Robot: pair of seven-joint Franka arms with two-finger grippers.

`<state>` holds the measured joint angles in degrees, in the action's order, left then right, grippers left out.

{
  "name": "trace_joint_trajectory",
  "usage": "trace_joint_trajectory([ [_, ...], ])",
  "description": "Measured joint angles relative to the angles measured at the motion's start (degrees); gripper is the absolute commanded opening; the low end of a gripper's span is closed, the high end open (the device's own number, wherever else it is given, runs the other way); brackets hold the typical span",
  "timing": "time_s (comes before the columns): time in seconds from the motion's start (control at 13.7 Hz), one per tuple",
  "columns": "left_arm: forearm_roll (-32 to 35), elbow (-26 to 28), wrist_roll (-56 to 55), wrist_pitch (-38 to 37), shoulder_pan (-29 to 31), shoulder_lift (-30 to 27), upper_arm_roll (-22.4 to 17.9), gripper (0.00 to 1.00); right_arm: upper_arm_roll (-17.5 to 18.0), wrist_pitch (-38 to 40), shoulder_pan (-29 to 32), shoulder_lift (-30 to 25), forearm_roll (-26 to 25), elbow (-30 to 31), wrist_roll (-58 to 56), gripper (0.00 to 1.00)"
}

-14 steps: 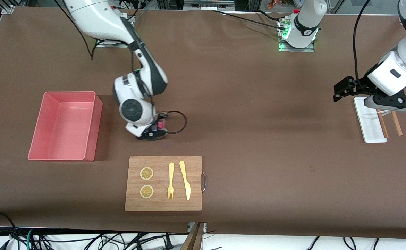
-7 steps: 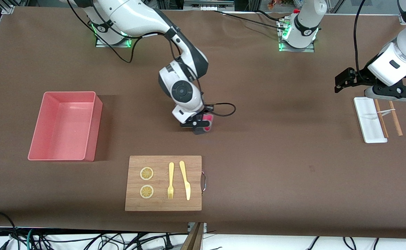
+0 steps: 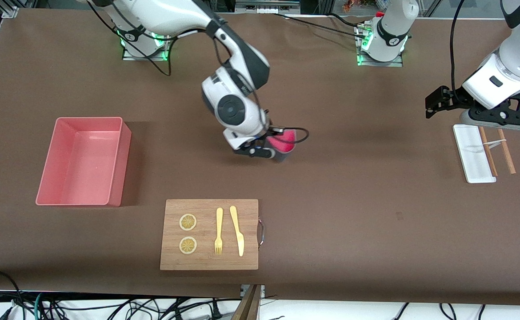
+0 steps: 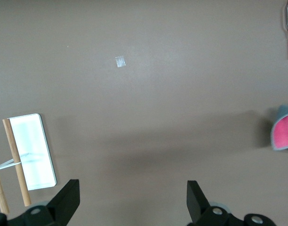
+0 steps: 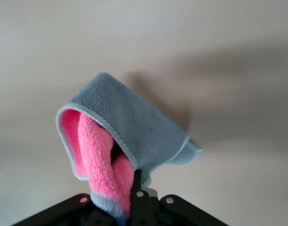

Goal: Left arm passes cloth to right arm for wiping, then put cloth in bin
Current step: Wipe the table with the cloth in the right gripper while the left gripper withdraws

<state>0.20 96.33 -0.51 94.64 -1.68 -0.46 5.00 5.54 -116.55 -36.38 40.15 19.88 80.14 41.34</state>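
My right gripper [image 3: 272, 149] is shut on the cloth [image 3: 284, 141] over the middle of the brown table, out past the corner of the wooden board [image 3: 211, 235] on the side toward the arm bases. In the right wrist view the cloth [image 5: 125, 127] is folded, grey outside and pink inside, pinched in my right gripper [image 5: 130, 195]. The pink bin [image 3: 118, 169] stands empty toward the right arm's end. My left gripper [image 3: 440, 106] waits open and empty beside the white tray [image 3: 473, 153]. The left wrist view shows that gripper [image 4: 132, 202] and the cloth [image 4: 285, 133] at its edge.
The board holds two lemon slices [image 3: 188, 233], a yellow fork [image 3: 218, 231] and a knife [image 3: 238, 231]. Two brown sticks [image 3: 498, 151] lie on and beside the white tray [image 4: 33, 150]. A small pale mark [image 4: 119, 61] is on the table.
My right arm swept the cloth from beside the bin toward the left arm's end of the table. My left gripper has stayed at about the same height.
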Motion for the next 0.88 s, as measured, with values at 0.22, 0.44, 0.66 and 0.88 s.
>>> trace_joint_trajectory([
  [0.22, 0.0, 0.0, 0.1, 0.0, 0.0, 0.0, 0.0, 1.00, -0.8, 0.4, 5.4, -0.1, 0.1, 7.1, -7.7, 0.00],
  [0.44, 0.0, 0.0, 0.3, -0.1, 0.1, 0.0, -0.1, 1.00, -6.0, 0.1, 7.7, 0.1, 0.0, 11.5, -20.5, 0.00],
  [0.66, 0.0, 0.0, 1.0, -0.2, 0.1, 0.0, -0.1, 1.00, -10.9, 0.9, 10.1, 0.0, -2.5, 12.7, -32.6, 0.00],
  [0.88, 0.0, 0.0, 1.0, -0.3, 0.2, 0.0, -0.1, 1.00, -12.2, 1.0, 13.4, -0.4, -6.6, 13.9, -40.5, 0.00],
])
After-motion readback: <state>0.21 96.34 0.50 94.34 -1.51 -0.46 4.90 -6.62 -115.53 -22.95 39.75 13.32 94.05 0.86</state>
